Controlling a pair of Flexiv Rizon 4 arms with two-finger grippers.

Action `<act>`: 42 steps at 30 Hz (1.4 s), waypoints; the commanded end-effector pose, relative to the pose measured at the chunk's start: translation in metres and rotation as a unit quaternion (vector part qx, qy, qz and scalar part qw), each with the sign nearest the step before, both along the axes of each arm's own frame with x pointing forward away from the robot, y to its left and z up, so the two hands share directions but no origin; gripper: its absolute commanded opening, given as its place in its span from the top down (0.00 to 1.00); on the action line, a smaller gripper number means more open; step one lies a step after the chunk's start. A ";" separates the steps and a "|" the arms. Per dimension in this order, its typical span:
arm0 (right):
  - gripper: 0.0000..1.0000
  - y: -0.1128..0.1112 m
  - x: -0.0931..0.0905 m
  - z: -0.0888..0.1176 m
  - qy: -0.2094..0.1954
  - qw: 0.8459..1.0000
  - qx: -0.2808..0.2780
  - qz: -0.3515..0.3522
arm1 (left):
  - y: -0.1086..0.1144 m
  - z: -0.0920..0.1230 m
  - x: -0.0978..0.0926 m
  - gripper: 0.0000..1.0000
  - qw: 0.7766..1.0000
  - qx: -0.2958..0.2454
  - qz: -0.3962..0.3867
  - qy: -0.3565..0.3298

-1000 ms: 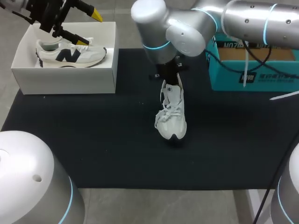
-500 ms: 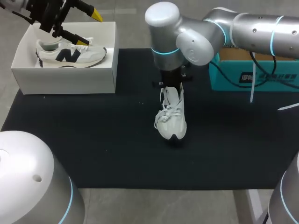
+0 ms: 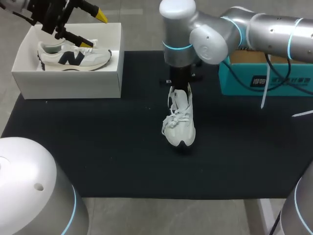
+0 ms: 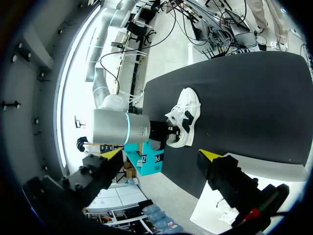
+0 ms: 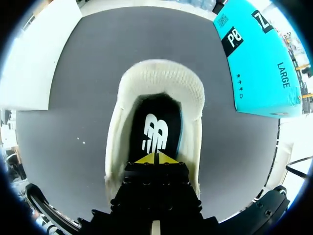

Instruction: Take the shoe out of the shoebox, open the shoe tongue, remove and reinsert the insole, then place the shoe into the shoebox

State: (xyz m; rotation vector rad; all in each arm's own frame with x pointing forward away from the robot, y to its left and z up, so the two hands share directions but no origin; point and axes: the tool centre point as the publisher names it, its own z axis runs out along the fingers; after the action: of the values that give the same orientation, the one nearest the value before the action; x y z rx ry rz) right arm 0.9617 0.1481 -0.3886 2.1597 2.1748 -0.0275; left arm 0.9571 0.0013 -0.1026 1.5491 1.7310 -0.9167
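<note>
Currently the white shoe (image 3: pixel 179 120) sits on the black mat (image 3: pixel 98 147), outside the shoebox (image 3: pixel 68 83) and well apart from it. Right gripper (image 5: pixel 156 157): fingers clenched together at the shoe's heel opening, over the insole (image 5: pixel 156 129). Left gripper (image 3: pixel 85 27): spread wide, empty, above the shoebox, which holds a second shoe (image 3: pixel 73 56).

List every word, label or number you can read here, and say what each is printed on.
"LARGE": on the side of the teal box, right wrist view.
Other print on that box: cut off or too small to read.
On the insole: a white logo, no words.
On the shoe in the white shoebox: one dark logo letter, no words.
</note>
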 end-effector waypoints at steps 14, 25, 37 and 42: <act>1.00 -0.010 0.003 0.034 0.083 0.994 0.066 -0.018 | 0.000 0.000 0.001 0.00 1.000 0.002 -0.001 0.000; 1.00 -0.003 -0.007 0.027 0.131 0.989 0.069 -0.022 | 0.000 0.000 0.001 0.00 1.000 0.002 -0.001 0.000; 0.60 0.005 -0.013 0.032 0.151 0.986 0.060 -0.021 | 0.000 0.000 0.001 0.00 1.000 0.002 -0.001 0.000; 0.45 0.003 -0.017 0.034 0.153 0.986 0.062 -0.026 | 0.000 0.000 0.001 0.00 1.000 0.002 -0.001 0.000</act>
State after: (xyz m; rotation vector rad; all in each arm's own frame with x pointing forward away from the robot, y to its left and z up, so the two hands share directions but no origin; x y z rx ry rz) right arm 0.9460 0.1521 -0.3553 2.4179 2.3322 -0.2565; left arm 0.9570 0.0013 -0.1026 1.5491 1.7310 -0.9168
